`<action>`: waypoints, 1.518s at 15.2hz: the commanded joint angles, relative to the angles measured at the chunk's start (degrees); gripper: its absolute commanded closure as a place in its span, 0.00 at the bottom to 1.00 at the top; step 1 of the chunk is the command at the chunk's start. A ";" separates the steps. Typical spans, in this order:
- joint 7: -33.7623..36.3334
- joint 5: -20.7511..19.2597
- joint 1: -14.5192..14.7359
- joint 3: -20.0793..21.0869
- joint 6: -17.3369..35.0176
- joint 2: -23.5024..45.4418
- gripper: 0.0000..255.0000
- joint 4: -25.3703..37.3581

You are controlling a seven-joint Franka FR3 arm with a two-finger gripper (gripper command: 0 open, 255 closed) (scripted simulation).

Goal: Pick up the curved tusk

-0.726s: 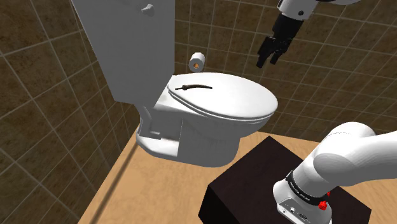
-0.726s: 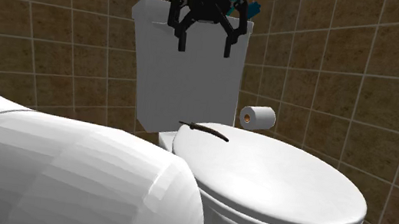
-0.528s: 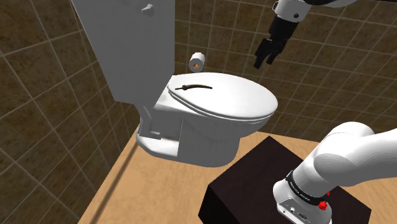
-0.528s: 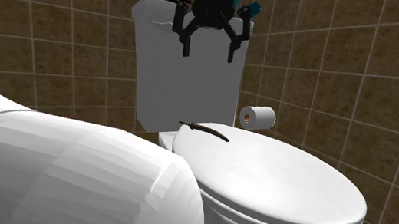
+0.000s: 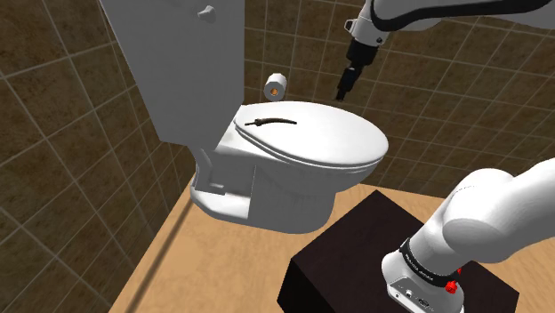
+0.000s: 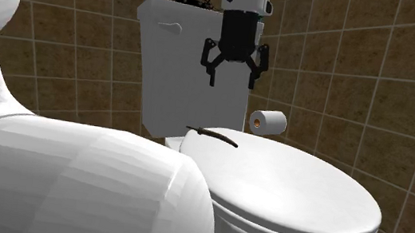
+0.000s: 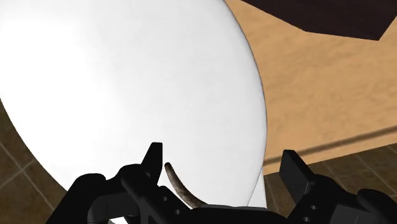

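Observation:
The curved tusk (image 5: 271,120) is a thin dark sliver lying on the closed white toilet lid (image 5: 329,142), near the hinge end by the tank. It lies the same way in the second exterior view (image 6: 213,136), and its tip shows in the wrist view (image 7: 181,188) between the finger bases. My black gripper (image 5: 341,92) hangs open in the air above the lid, over its side nearest the wall. In the second exterior view the gripper (image 6: 232,80) is above the tusk and in front of the tank, holding nothing. The wrist view has its fingers (image 7: 153,162) spread wide.
A white tank (image 6: 196,62) stands behind the lid. A toilet paper roll (image 5: 277,85) hangs on the brown tiled wall (image 5: 462,98) beside the toilet. The dark stand (image 5: 374,258) sits on the wooden floor (image 5: 187,258). My white arm (image 6: 70,176) fills the second exterior view's lower left.
The gripper has moved to the shoulder view's left, toward the tank end of the lid, and has come lower in the second exterior view. It stays open. The tusk has not moved.

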 commanded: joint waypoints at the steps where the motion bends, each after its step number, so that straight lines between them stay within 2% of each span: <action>1: -5.39 -0.13 1.15 -1.35 2.36 4.08 0.00 1.82; 6: -17.74 1.06 3.72 -3.47 7.62 14.84 0.00 7.24; 11: -29.66 3.25 5.38 -3.92 11.49 25.54 0.00 13.90; 17: -42.51 5.43 5.97 -2.12 14.53 37.69 0.00 22.97; 23: -52.79 5.75 6.07 0.94 16.25 48.30 0.00 32.14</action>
